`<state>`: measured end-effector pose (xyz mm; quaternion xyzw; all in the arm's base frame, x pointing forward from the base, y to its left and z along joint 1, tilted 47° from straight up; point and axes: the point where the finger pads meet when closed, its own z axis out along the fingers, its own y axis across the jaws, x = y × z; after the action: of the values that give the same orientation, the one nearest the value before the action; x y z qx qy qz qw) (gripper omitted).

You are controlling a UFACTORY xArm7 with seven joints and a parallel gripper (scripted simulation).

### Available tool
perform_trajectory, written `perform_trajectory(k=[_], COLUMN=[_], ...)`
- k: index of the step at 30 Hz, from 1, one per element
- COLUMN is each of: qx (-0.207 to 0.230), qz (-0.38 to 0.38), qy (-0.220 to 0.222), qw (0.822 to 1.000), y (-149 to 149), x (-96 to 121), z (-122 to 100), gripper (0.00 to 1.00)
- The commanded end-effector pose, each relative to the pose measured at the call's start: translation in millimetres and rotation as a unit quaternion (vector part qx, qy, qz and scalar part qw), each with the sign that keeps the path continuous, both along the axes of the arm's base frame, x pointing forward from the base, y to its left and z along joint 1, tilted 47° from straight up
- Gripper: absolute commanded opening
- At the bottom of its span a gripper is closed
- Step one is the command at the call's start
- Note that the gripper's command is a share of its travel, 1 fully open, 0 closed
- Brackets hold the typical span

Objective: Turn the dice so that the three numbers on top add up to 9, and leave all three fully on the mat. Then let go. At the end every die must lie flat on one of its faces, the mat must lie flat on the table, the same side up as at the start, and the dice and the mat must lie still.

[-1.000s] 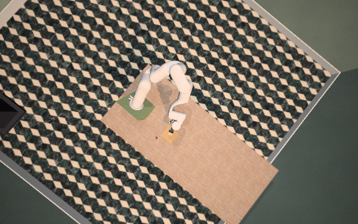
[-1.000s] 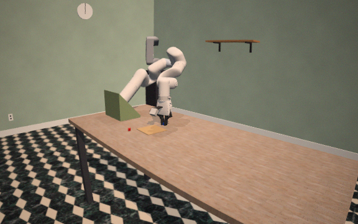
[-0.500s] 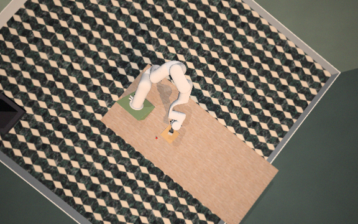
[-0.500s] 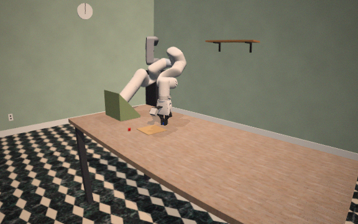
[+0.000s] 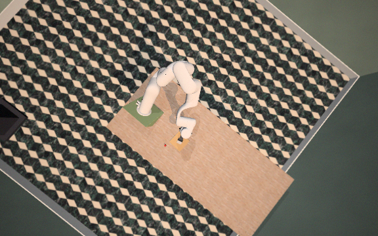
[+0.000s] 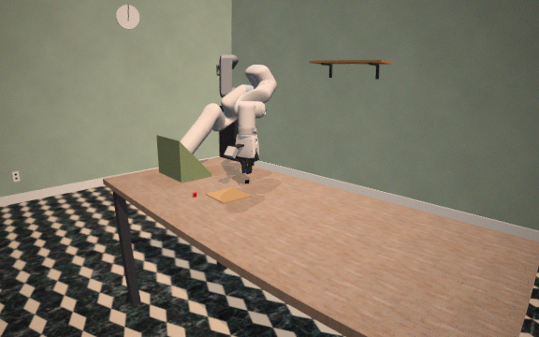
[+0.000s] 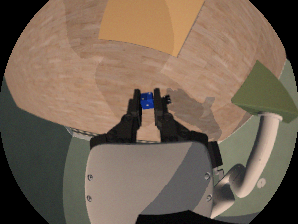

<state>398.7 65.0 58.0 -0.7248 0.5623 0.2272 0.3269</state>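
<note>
In the exterior view, one die (image 5: pixel 165 145) (image 6: pixel 195 195) lies on the bench (image 5: pixel 228 157) (image 6: pixel 344 234) (image 7: pixel 45 75), just left of the mat (image 5: pixel 178 147) (image 6: pixel 227 196) (image 7: pixel 150 22), with the wedge (image 5: pixel 153 120) (image 6: pixel 168 159) (image 7: pixel 262 92) behind. Another die (image 6: pixel 246 171) (image 7: pixel 147 101) sits between the fingers of the tool (image 5: pixel 180 140) (image 6: pixel 247 180) (image 7: pixel 147 96).
</note>
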Motion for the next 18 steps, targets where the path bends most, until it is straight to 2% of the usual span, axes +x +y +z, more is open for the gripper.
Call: perform_trajectory(k=[1, 14, 15, 17, 18], qx=[-0.001, -0.001, 0.0, 0.002, 0.002], qz=[0.0, -0.001, -0.009, -0.049, -0.049], qy=[0.0, 0.001, 0.009, 0.051, 0.051], qw=[1.0, 1.0, 1.0, 0.998, 0.998], y=[-20.1, -23.9, -29.6, -57.4, -57.4], x=[-0.4, -0.6, -1.2, -6.4, -6.4], z=[20.6, 22.2, 16.7, -11.0, -11.0], gripper=[0.11, 0.11, 0.11, 0.11, 0.11])
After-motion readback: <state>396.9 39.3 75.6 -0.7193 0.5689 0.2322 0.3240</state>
